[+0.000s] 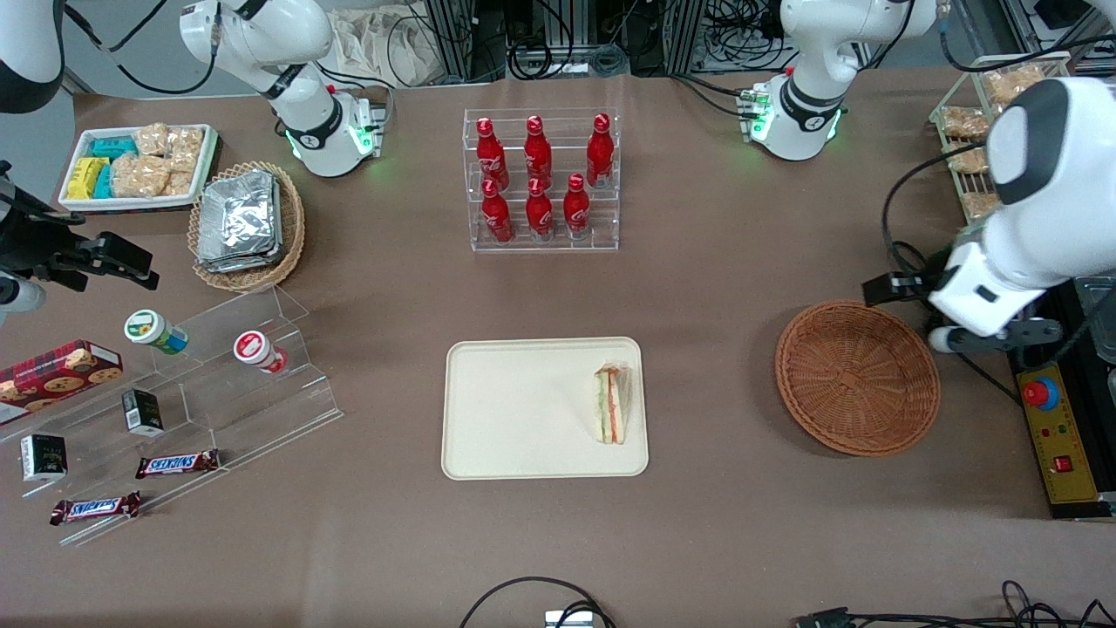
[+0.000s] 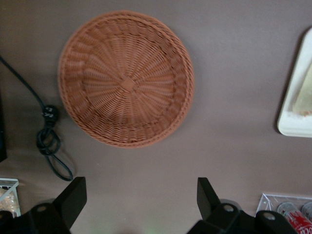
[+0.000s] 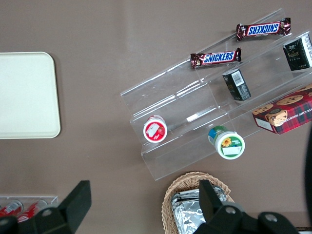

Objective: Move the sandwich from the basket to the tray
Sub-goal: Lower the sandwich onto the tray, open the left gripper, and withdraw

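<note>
The sandwich [image 1: 613, 403], a white-bread wedge with orange and green layers, lies on the cream tray [image 1: 523, 410] by the short rim that faces the basket. The round orange-brown wicker basket [image 1: 857, 377] sits empty beside the tray, toward the working arm's end of the table. My gripper [image 1: 946, 338] hangs above the table at the basket's rim on the working arm's side. In the left wrist view the gripper [image 2: 141, 195] stands open with only bare table between its fingers. The basket [image 2: 126, 78], the tray's corner [image 2: 292, 122] and a blurred bit of sandwich [image 2: 304, 95] also show there.
A clear rack of red bottles [image 1: 540, 179] stands farther from the camera than the tray. A yellow control box with a red button [image 1: 1059, 436] and a black cable [image 2: 48, 141] lie by the basket. Clear steps with snacks [image 1: 200, 384] sit toward the parked arm's end.
</note>
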